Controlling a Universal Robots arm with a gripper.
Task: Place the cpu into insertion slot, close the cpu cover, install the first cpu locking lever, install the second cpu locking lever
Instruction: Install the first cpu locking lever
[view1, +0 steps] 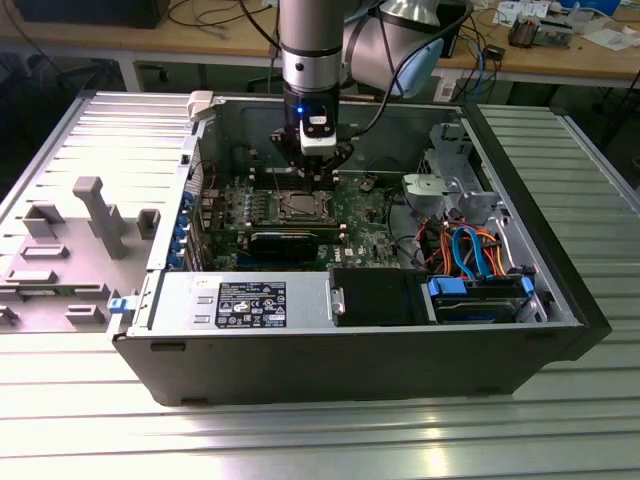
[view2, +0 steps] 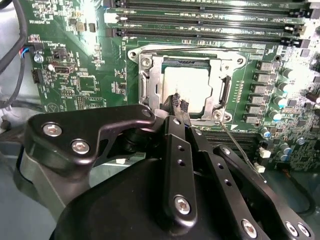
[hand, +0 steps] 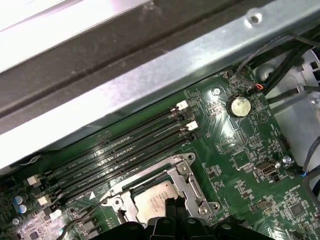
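The cpu lies pale and flat in the insertion slot on the green board. The silver cpu cover lies down around it, and the chip's face shows through the window. My gripper hovers at the socket's edge, its two black fingertips close together and holding nothing. A thin locking lever slants away from the socket's corner. In the exterior view the gripper hangs just above the socket inside the open case. The first wrist view shows the cpu beside the gripper.
Long black memory slots run beside the socket, with a coin battery nearby. The case wall rises behind them. A power supply, a drive cage and cables crowd the case. A grey fixture sits at the exterior view's left.
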